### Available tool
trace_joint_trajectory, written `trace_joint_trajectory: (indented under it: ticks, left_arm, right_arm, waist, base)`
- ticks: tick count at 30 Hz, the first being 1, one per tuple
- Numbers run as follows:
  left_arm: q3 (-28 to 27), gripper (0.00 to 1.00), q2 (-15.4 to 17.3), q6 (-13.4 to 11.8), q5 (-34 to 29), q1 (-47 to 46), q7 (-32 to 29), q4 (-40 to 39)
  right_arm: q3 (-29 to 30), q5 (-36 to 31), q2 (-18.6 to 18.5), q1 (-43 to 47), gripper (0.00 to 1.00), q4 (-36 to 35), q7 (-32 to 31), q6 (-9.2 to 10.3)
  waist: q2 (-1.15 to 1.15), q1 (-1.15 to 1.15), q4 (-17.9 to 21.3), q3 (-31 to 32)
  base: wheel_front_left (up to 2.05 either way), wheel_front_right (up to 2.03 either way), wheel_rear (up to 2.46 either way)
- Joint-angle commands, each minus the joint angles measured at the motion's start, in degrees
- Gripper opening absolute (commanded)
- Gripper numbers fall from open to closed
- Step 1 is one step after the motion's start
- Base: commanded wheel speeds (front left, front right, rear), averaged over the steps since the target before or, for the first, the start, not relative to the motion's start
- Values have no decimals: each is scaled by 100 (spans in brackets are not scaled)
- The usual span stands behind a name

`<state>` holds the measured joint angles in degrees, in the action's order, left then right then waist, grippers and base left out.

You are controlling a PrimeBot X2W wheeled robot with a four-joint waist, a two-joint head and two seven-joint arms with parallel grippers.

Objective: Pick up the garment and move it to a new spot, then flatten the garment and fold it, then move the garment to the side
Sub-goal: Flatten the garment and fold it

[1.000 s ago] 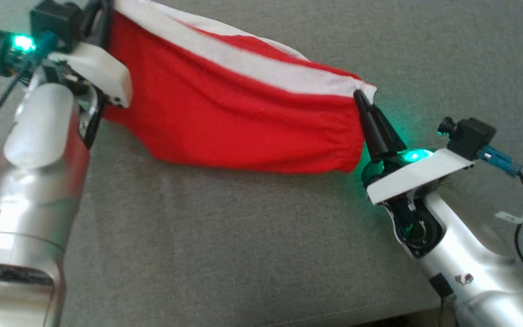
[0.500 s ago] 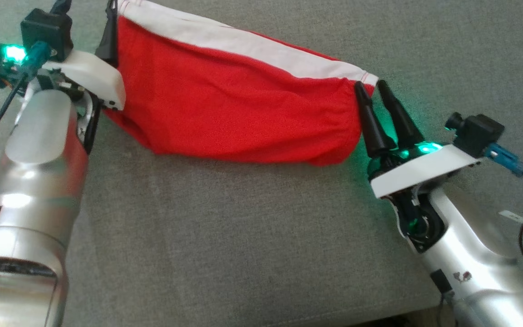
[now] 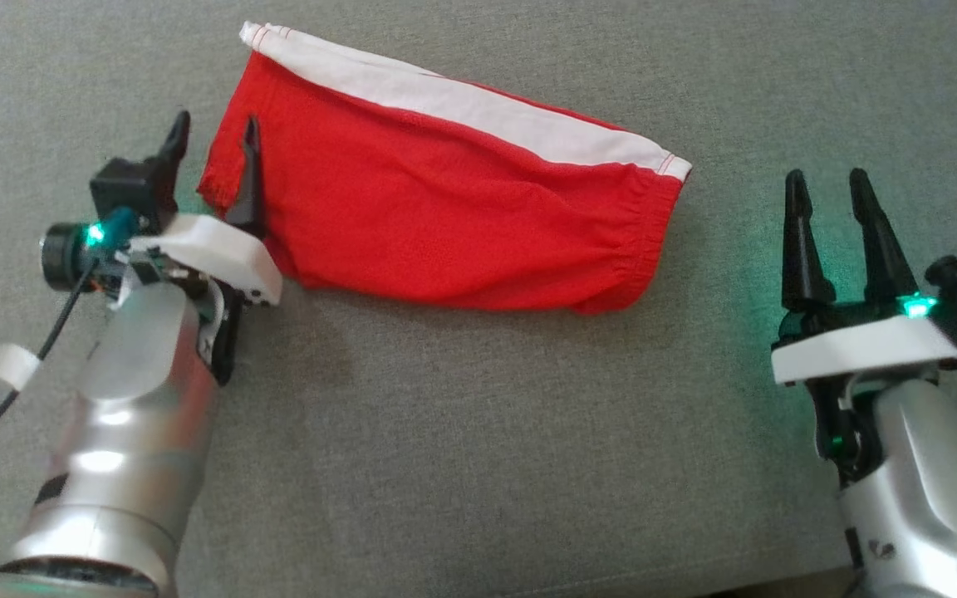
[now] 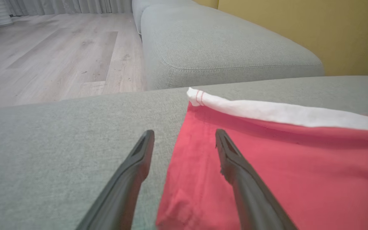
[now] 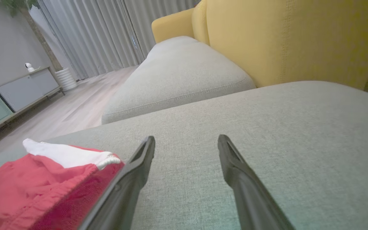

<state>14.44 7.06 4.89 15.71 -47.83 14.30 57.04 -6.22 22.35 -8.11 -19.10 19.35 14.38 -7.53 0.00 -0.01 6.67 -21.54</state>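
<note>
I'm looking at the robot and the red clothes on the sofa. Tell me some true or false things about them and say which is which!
1. The red garment lies on the grey sofa cushion. True.
2. The right gripper pinches the garment. False: it stands open, apart from the garment, over bare cushion.
3. The left gripper is open. True.
4. The garment's band is blue. False: the band is white.
</note>
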Motion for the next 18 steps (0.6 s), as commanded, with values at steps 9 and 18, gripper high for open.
trace_joint_trajectory:
  ticks: [9, 18]
  left_arm:
    - [-258, 100, 57, 4, 72, 197, 69, -18]
    - [52, 13, -40, 115, -7, 119, -407, 902]
  right_arm:
    - [313, -791, 390, 265, 100, -342, 62, 4]
    - [330, -871, 452, 283, 100, -295, 62, 4]
  waist:
    - [0, 1, 26, -30]
    - [0, 1, 60, 5]
  base:
    - [0, 0, 0]
    - [0, 0, 0]
